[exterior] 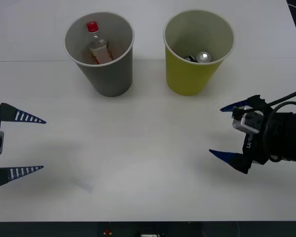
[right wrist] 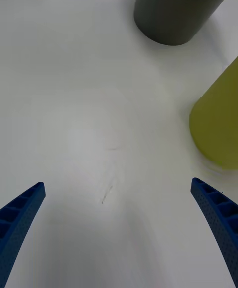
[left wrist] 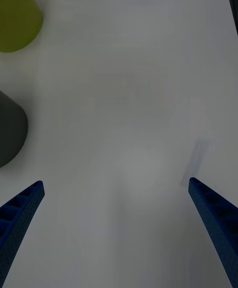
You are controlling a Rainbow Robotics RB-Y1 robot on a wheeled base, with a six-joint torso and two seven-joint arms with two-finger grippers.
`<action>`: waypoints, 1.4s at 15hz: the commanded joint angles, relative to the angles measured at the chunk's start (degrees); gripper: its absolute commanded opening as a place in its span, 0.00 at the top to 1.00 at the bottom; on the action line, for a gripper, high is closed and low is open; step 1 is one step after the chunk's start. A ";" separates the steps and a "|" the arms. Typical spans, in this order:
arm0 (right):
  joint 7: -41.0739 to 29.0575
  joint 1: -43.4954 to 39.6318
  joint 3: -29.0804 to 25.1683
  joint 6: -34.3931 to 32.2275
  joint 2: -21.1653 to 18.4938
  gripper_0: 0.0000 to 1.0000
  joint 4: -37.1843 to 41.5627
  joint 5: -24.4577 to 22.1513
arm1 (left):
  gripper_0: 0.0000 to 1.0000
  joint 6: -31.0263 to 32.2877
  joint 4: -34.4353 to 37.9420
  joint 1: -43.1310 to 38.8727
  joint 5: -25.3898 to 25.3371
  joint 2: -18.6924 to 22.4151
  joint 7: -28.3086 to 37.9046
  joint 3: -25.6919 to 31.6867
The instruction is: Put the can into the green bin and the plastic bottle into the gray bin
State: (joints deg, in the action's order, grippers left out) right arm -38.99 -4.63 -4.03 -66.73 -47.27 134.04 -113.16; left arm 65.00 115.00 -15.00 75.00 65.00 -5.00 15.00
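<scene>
Your left gripper [exterior: 39, 144] sits at the left edge of the front view, high over the table, its two blue ribbed fingers [exterior: 27, 117] spread wide and pointing toward the middle. Your right gripper [exterior: 218, 131] faces it from the right side, on a black wrist with cables trailing off to the edge, and its fingers [exterior: 226, 156] are spread just as wide. Both hold nothing, and each wrist view shows its own fingertips [right wrist: 22, 208] far apart at the corners [left wrist: 22, 206].

Blue, ribbed, pointed fingers are carried by the left gripper [exterior: 42, 144] and right gripper [exterior: 215, 131]; black housings, white lettering and black cables are seen.
</scene>
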 commanded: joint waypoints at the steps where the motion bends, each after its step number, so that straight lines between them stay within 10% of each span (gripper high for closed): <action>1: 1.64 -3.01 -0.98 2.04 -6.25 0.00 -0.01 2.77 | 0.00 0.00 0.00 0.00 0.00 0.00 0.00 0.00; 13: 10.16 -17.16 -13.02 6.08 -22.60 0.00 0.35 16.39 | 0.00 0.00 0.00 0.00 0.00 0.00 0.00 0.00; 21: 14.12 -23.67 -17.15 9.95 -25.85 0.00 1.05 21.31 | 0.00 0.00 0.00 0.00 0.00 0.00 0.00 0.00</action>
State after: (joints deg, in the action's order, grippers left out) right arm -25.09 -28.30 -21.17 -56.74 -73.26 135.12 -91.91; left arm 65.00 115.00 -15.00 75.00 65.00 -5.00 15.00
